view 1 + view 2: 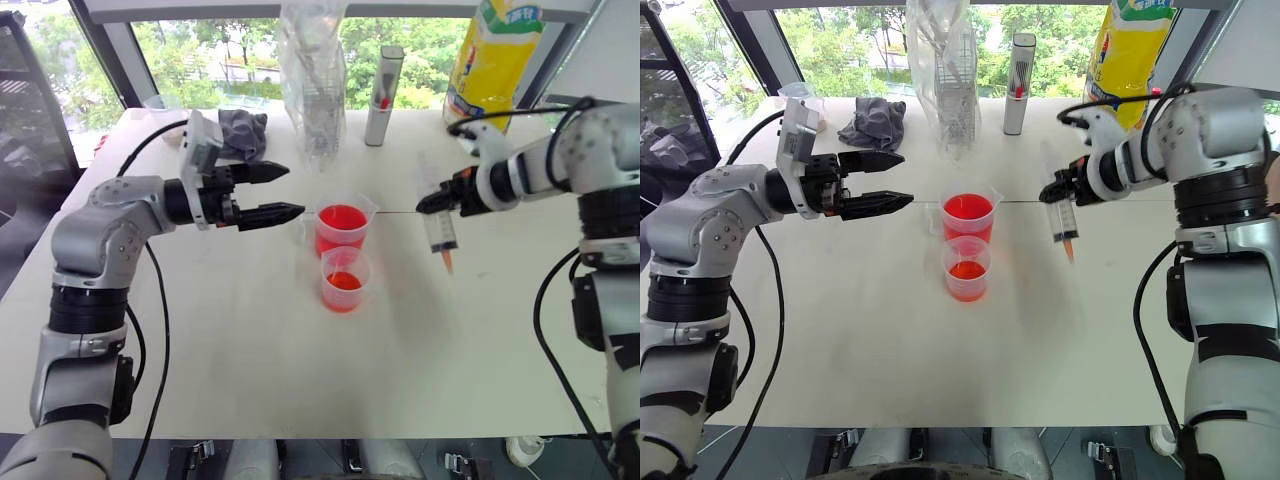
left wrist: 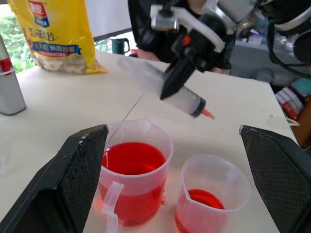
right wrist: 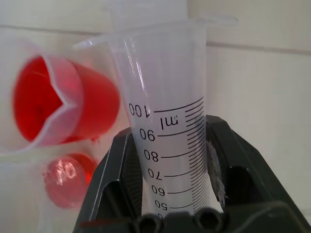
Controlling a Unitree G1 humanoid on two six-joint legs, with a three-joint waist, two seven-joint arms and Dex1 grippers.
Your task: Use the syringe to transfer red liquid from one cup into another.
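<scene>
On the table (image 1: 250, 350) stand two cups (image 1: 343, 228) (image 1: 345, 279) beside one syringe (image 1: 438, 225).

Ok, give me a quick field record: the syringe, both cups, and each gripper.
syringe: clear barrel held above the table, red tip pointing down, right of the cups
right gripper: jaws shut on the syringe barrel
left gripper: jaws open, holding nothing, left of the cups
far cup: wider, about half full of red liquid
near cup: narrower, a little red liquid at the bottom
cups: one behind the other on the table
</scene>
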